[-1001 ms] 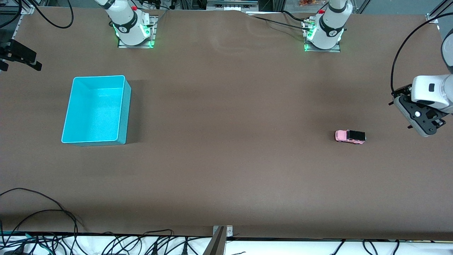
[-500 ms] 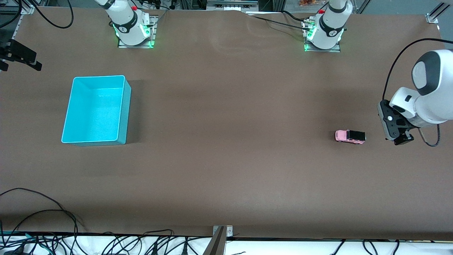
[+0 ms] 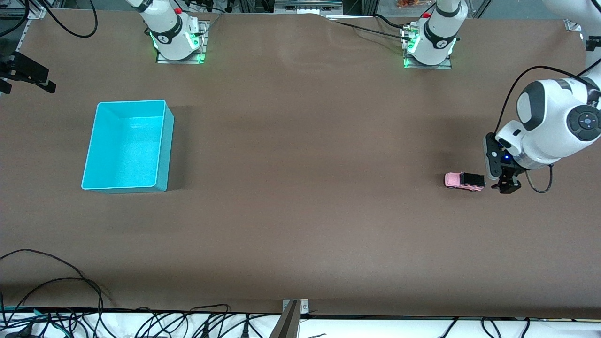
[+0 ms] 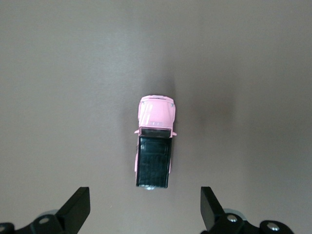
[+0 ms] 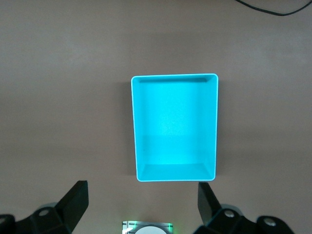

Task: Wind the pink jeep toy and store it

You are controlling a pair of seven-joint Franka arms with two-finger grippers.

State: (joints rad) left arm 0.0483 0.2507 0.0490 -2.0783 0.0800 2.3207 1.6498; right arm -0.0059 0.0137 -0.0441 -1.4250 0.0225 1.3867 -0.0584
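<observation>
Front view: pink jeep toy (image 3: pixel 464 181) sits on the table (image 3: pixel 300 225) twd the left arm's end, long axis along the table's length, pink hood twd the right arm's end, black roof end twd the left pincer (image 3: pixel 503 184) just beside it. Bare table all round; turquoise bin (image 3: pixel 127 145) well apart.

Left wrist view: jeep upright, ahead of the pincer's spread, empty fingers (image 4: pixel 75 209).

Right wrist view: right pincer (image 5: pixel 141 207) released, waits over the bin (image 5: pixel 174 127).

Left end effector (image 3: pixel 504 187) beside pink jeep toy (image 3: pixel 464 181)
</observation>
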